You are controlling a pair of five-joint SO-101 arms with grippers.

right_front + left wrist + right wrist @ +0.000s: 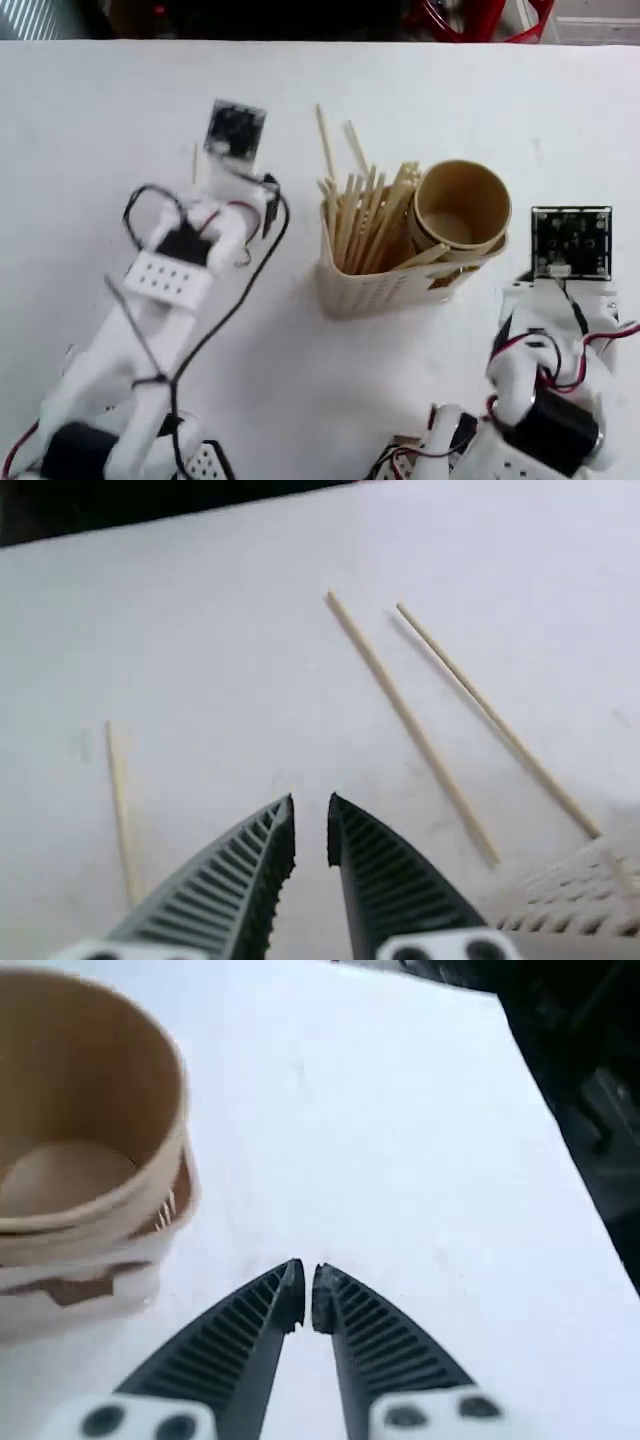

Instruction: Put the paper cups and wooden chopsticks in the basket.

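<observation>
Cream plastic basket (385,285) at the middle of the white table (100,100), high view, holding a bundle of chopsticks (365,215) and stacked paper cups (460,205), with two loose chopsticks (325,140) behind it toward the far edge. Left wrist view: left gripper (310,805) narrowly parted, holding nothing, above the table between three loose chopsticks. Right wrist view: right gripper (308,1270), jaws almost touching, empty, just beside the paper cups.

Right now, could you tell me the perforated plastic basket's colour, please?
The perforated plastic basket is cream; see high view.
</observation>
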